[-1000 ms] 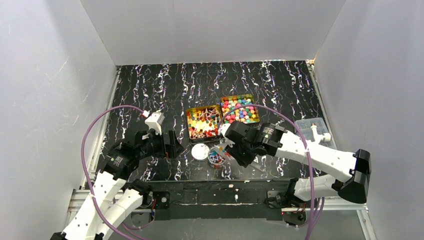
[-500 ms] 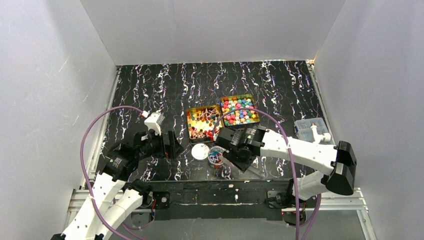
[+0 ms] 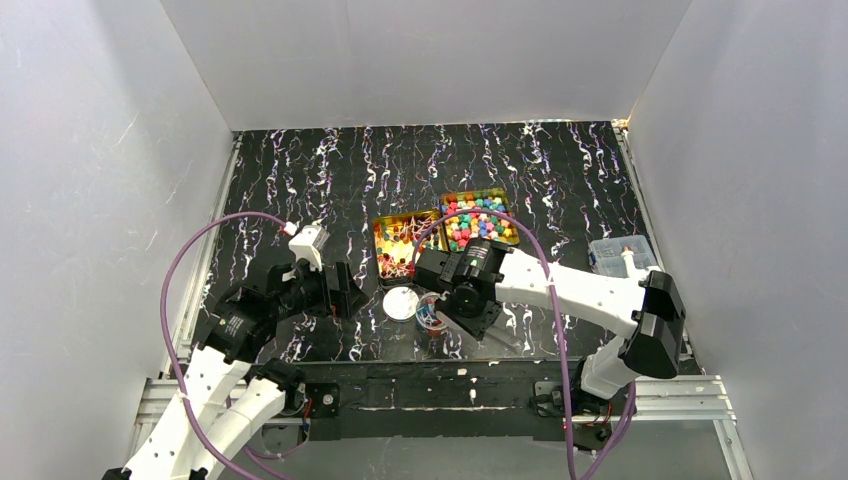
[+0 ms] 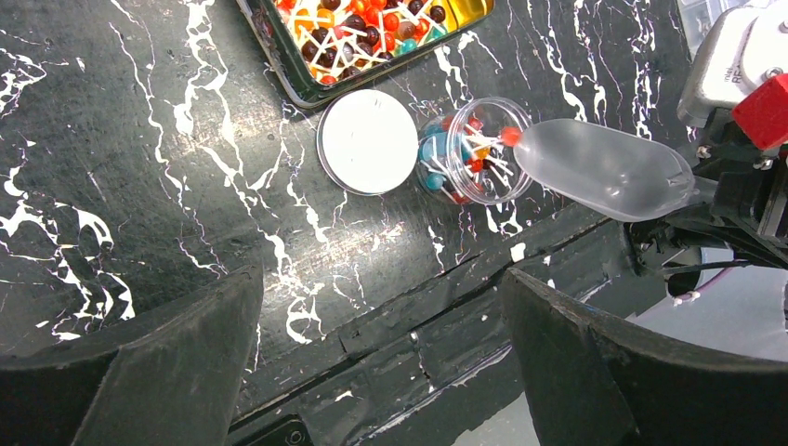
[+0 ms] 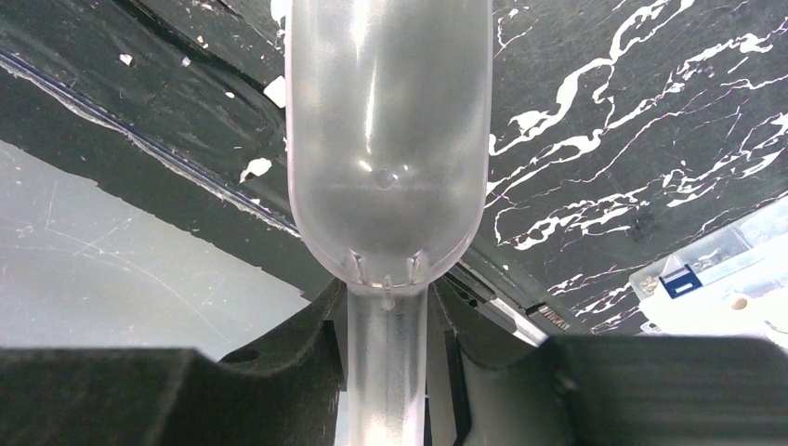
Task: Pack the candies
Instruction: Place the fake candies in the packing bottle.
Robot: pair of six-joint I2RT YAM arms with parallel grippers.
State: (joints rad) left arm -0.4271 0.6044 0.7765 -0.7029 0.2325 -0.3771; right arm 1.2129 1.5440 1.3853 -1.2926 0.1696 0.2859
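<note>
Gripping a clear plastic scoop (image 4: 604,167) by its thin handle, the right gripper (image 5: 387,321) has its two black fingers closed on the handle, as we see from its own wrist camera. The scoop's lip rests at the mouth of a small clear round jar (image 4: 469,153).

We find the candies (image 4: 462,158) in three places. Red and blue round lollipops with thin white sticks fill the jar partway, and one red piece sits at the scoop's lip, right at the jar's rim. More of the same kind lie in a gold rectangular tin (image 4: 290,82) just behind the jar. Round pink, green, yellow and blue lumps crowd a second gold tin (image 3: 497,192) just beside the first, on its right.

A white round lid (image 4: 369,141) lies flat on the black white-veined table (image 3: 300,180), just beside the jar on its left. The left gripper (image 4: 381,358) hangs above the table's near edge, left of the lid, its jaws spread wide and holding nothing.
</note>
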